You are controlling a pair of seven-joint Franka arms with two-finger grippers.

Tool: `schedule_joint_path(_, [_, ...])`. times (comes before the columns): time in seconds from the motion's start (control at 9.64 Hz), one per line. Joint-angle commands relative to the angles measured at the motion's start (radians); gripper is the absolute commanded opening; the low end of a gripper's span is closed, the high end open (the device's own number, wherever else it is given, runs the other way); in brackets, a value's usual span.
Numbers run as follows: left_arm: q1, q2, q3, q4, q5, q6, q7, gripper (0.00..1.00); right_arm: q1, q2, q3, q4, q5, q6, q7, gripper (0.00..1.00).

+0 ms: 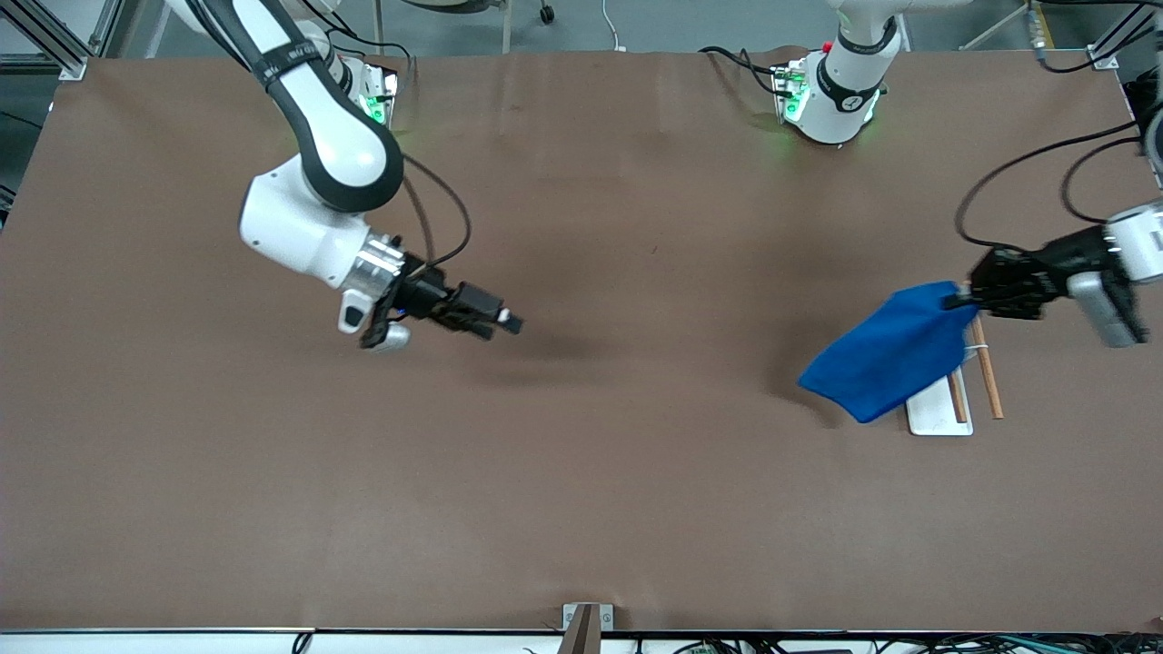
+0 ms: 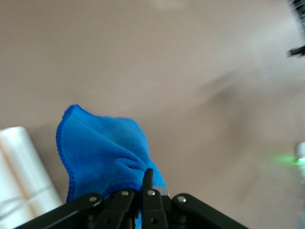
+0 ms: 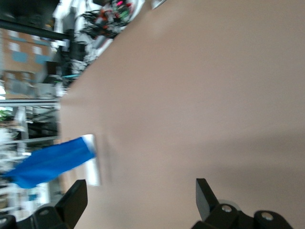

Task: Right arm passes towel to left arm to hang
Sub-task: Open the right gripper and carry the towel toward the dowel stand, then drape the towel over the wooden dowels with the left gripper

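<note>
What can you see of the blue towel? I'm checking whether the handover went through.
The towel is a bright blue, soft microfibre cloth with a darker stitched edge. The left gripper is shut on one bunched corner, and the rest hangs slack over the white rack base toward the middle of the table. The right gripper is open and empty.

Two white robot arms had black joint bands. The right arm [image 1: 309, 145] wore a shiny silver wrist ring; the left arm [image 1: 1104, 263] carried a grey-white box and looping black cables.
</note>
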Motion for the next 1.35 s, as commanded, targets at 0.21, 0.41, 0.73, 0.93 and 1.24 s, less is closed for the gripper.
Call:
schedule_joint_path(0.21, [0.003, 0.153, 0.100, 0.134, 0.301, -0.011, 0.351, 0.00, -0.004, -0.054, -0.239, -0.070, -0.469, -0.017, 0.006, 1.00])
schedule_joint_path(0.41, [0.003, 0.181, 0.125, 0.163, 0.390, -0.011, 0.456, 0.00, -0.003, -0.074, -0.370, -0.070, -0.655, -0.061, 0.006, 1.00])
schedule_joint_path(0.73, [0.000, 0.227, 0.125, 0.170, 0.492, -0.011, 0.461, 0.00, -0.003, -0.161, -0.532, -0.004, -0.986, -0.297, 0.028, 1.00])
schedule_joint_path(0.93, [-0.003, 0.285, 0.125, 0.173, 0.493, -0.009, 0.434, 0.00, -0.007, -0.207, -0.551, 0.132, -1.155, -0.556, 0.063, 1.00])
schedule_joint_path(1.24, [-0.017, 0.341, 0.113, 0.214, 0.493, -0.002, 0.308, 0.74, -0.021, -0.242, -0.551, 0.347, -1.171, -0.923, 0.282, 1.00])
